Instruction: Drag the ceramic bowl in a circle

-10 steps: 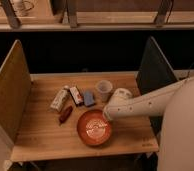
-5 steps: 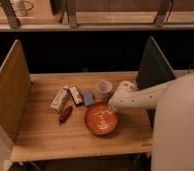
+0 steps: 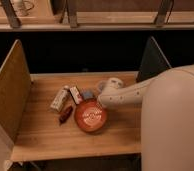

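My gripper (image 3: 101, 102) reaches from the right and touches the far rim of the ceramic bowl (image 3: 90, 116), which sits near the middle of the wooden table (image 3: 45, 135), beside small packets (image 3: 60, 99).

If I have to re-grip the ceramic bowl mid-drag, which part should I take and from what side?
Take the ceramic bowl by its low rim at the back right, coming down from above, where the end effector already sits. It is shallow and plate-like, so only the rim offers a pinch. The left edge is crowded by the red packet.
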